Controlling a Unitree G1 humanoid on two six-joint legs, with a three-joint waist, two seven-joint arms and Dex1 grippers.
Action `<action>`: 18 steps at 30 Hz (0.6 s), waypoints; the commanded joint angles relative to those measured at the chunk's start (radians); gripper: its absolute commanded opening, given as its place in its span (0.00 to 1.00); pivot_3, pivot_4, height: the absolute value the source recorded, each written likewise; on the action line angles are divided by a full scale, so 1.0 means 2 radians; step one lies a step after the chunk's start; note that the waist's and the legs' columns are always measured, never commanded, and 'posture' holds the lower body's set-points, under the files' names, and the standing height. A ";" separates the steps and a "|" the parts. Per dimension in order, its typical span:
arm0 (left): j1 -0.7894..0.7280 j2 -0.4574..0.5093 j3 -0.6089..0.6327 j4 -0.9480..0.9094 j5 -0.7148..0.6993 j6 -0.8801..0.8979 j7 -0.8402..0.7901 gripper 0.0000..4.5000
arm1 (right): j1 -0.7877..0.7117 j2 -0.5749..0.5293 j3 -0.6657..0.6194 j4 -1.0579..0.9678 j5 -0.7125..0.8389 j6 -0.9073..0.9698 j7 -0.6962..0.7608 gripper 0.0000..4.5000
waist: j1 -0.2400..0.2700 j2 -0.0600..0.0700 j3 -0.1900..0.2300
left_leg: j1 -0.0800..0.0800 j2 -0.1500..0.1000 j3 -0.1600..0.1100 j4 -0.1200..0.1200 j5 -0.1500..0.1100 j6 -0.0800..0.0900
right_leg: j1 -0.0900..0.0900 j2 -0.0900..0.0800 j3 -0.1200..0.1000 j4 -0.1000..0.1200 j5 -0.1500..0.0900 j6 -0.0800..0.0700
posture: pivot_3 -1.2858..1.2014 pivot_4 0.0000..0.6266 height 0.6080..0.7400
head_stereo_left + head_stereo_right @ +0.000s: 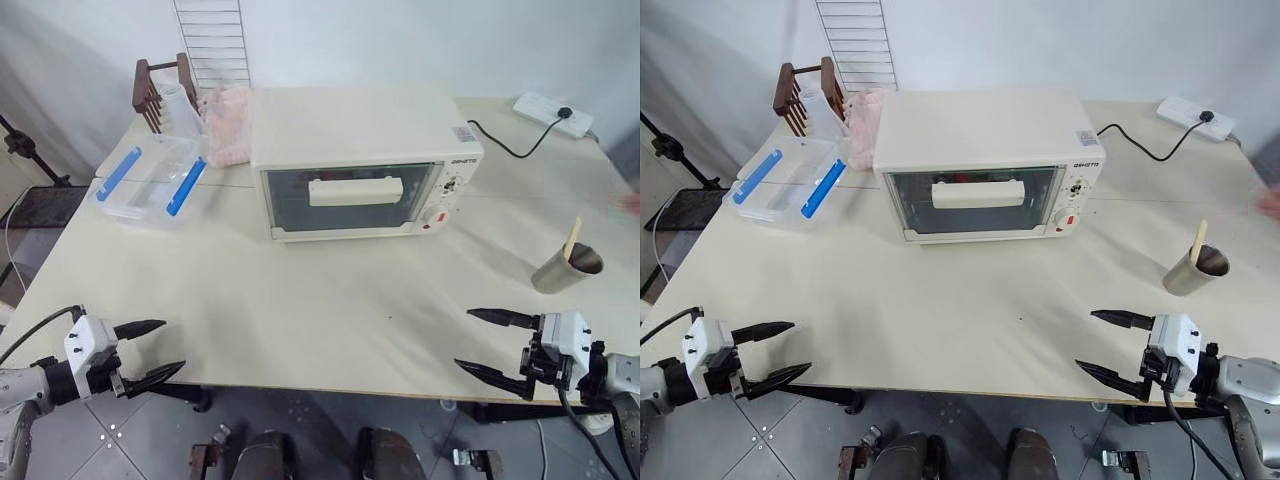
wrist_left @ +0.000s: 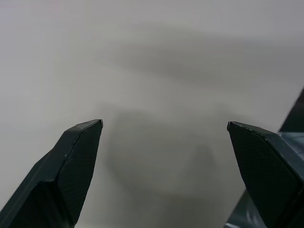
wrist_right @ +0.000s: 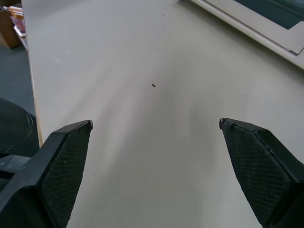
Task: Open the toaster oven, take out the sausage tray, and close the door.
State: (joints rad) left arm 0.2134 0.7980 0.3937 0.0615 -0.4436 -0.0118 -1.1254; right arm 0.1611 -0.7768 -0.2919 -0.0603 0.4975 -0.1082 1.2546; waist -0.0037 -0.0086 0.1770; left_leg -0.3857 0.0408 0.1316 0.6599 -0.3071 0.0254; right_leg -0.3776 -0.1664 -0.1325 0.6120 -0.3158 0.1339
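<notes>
Left eye view shows a wide cream table whose near edge runs between the two grippers, with a broad bare stretch from that edge up to the toaster oven. The oven stands at the far middle of the table, its door shut with the cream bar handle across the glass. I cannot make out the sausage tray behind the glass. A clear plastic box with blue clips lies left of the oven, near the left edge. A metal cup stands near the right edge. The left gripper and the right gripper hover at the near edge, fingers spread wide, holding nothing.
</notes>
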 commanded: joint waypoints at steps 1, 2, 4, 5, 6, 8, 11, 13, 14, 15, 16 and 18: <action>-0.003 -0.003 0.006 -0.019 -0.013 0.017 0.007 0.99 | -0.015 0.006 -0.009 -0.005 0.011 0.000 -0.010 1.00 | 0.000 0.000 0.000 | 0.000 0.000 0.000 0.000 0.000 0.000 | 0.000 0.000 0.000 0.000 0.000 0.000 | 0.52 0.24 1.00; -0.006 -0.004 0.006 -0.022 -0.016 0.022 0.008 0.99 | -0.021 0.009 -0.006 -0.012 0.015 0.007 -0.015 1.00 | -0.001 0.000 0.000 | 0.000 0.000 0.000 0.000 0.000 0.000 | 0.000 0.000 0.000 0.000 0.000 0.000 | 0.52 0.24 1.00; -0.028 -0.018 0.013 -0.031 -0.048 0.054 0.024 0.99 | -0.049 0.018 0.007 -0.038 0.038 0.058 -0.047 1.00 | -0.001 0.000 0.000 | 0.000 0.000 0.000 0.000 0.000 0.000 | 0.000 0.000 0.000 0.000 0.000 0.000 | 0.52 0.24 1.00; -0.041 -0.026 0.018 -0.038 -0.071 0.072 0.031 0.99 | -0.067 0.023 0.014 -0.052 0.054 0.088 -0.063 1.00 | -0.001 0.000 0.000 | 0.000 0.000 0.000 0.000 0.000 0.000 | 0.000 0.000 0.000 0.000 0.000 0.000 | 0.52 0.24 1.00; -0.053 -0.030 0.024 -0.047 -0.104 0.100 0.028 0.99 | -0.090 0.029 0.021 -0.063 0.070 0.118 -0.079 1.00 | -0.001 0.000 0.000 | 0.000 0.000 0.000 0.001 0.000 0.000 | 0.000 0.000 0.000 0.001 0.000 0.000 | 0.52 0.24 1.00; -0.074 -0.038 0.039 -0.066 -0.182 0.156 0.016 0.99 | -0.139 0.044 0.039 -0.073 0.091 0.166 -0.106 1.00 | -0.002 0.000 0.000 | 0.000 0.001 0.000 0.002 0.000 0.000 | 0.000 0.000 0.000 0.002 0.000 0.000 | 0.52 0.24 1.00; -0.094 -0.029 0.040 -0.081 -0.227 0.220 0.022 0.99 | -0.190 0.059 0.059 -0.075 0.098 0.202 -0.124 1.00 | -0.003 0.000 0.000 | 0.000 0.001 -0.001 0.003 -0.001 -0.001 | 0.000 0.000 0.000 0.004 0.000 0.000 | 0.52 0.24 1.00; -0.106 -0.012 0.033 -0.091 -0.249 0.268 0.022 0.99 | -0.227 0.072 0.070 -0.064 0.091 0.213 -0.139 1.00 | -0.002 0.000 0.000 | 0.000 0.001 -0.002 0.003 -0.001 -0.001 | -0.001 0.001 0.000 0.004 0.000 0.000 | 0.52 0.24 1.00; -0.111 -0.002 0.029 -0.094 -0.259 0.292 0.021 0.99 | -0.242 0.079 0.073 -0.059 0.092 0.219 -0.146 1.00 | -0.002 0.000 0.000 | 0.000 0.001 -0.001 0.003 -0.001 -0.001 | -0.001 0.001 0.000 0.004 0.000 0.000 | 0.52 0.24 1.00; -0.115 0.006 0.028 -0.097 -0.268 0.317 0.025 0.99 | -0.253 0.085 0.074 -0.054 0.091 0.224 -0.152 1.00 | -0.002 0.000 0.000 | -0.001 0.001 -0.001 0.003 -0.001 -0.001 | -0.002 0.001 0.000 0.004 0.000 0.000 | 0.52 0.24 1.00; -0.121 0.008 0.028 -0.101 -0.278 0.332 0.030 0.99 | -0.265 0.092 0.077 -0.047 0.089 0.224 -0.153 1.00 | -0.002 0.000 0.000 | -0.001 0.001 -0.001 0.003 -0.001 -0.001 | -0.002 0.001 0.000 0.004 0.000 0.000 | 0.52 0.24 1.00; -0.131 0.003 0.026 -0.112 -0.285 0.346 0.041 0.99 | -0.281 0.101 0.087 -0.034 0.081 0.217 -0.145 1.00 | 0.000 0.000 0.000 | -0.001 0.001 -0.001 0.003 -0.001 -0.001 | -0.002 0.001 0.000 0.004 0.000 0.000 | 0.52 0.24 1.00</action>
State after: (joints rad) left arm -0.0375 0.8027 0.4403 -0.1191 -0.9772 0.6514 -1.0592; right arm -0.3871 -0.5790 -0.1185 -0.1316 0.6640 0.3375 0.9572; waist -0.0038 -0.0081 0.1774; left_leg -0.3877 0.0423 0.1302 0.6655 -0.3094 0.0235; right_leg -0.3813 -0.1646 -0.1321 0.6208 -0.3155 0.1332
